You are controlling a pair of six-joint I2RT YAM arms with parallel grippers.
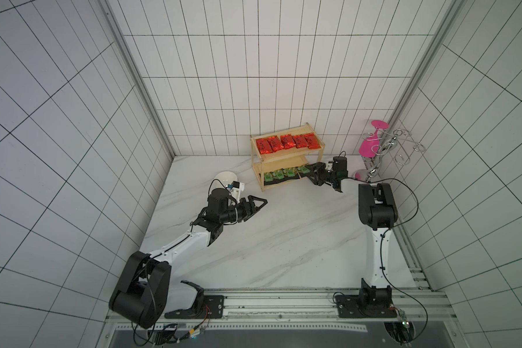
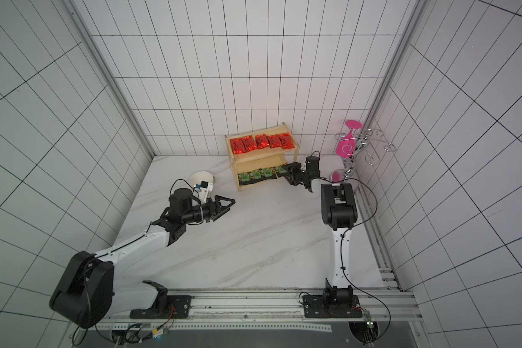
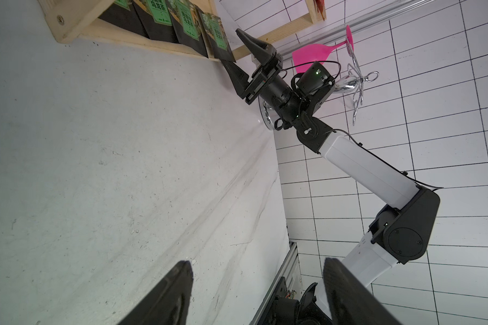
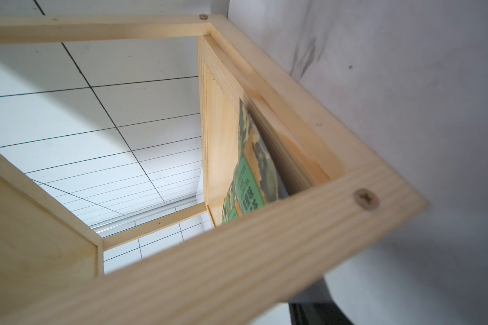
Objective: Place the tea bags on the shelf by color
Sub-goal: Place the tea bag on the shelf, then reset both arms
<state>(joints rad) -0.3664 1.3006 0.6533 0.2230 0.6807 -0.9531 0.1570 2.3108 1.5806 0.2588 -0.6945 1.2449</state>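
Nearest the lens, an aluminium rail [image 1: 284,298] carries the bases of both arms along the front edge of the white marbled bench [image 1: 284,241]. At the back of the bench, close to the tiled wall, stands the wooden shelf [image 1: 279,165]. Five red tea bags [image 1: 288,142] lie side by side in a row on its upper board. Four black tea bags [image 1: 284,174], green labels up, line the lower board with only the rightmost one's front edge overhanging the rim.

The right claw [image 1: 309,172] is at the lower tier's end on the robot's right, just beside the last black packet. Seen from the left wrist, its jaws stand apart and grip nothing. The tip of one finger [image 3: 238,77] is at that packet's corner, though actual contact cannot be made out. The right wrist view is filled by the shelf's frame, with one green label [image 4: 248,180] showing inside.

The left claw [image 1: 264,201] hangs above bare bench, well apart from the shelf, jaws wide and empty.

A white bowl [image 1: 225,177] sits behind the left arm. In the far corner on the robot's right, a pink glass [image 1: 371,144] hangs on a chrome stand [image 1: 392,144].
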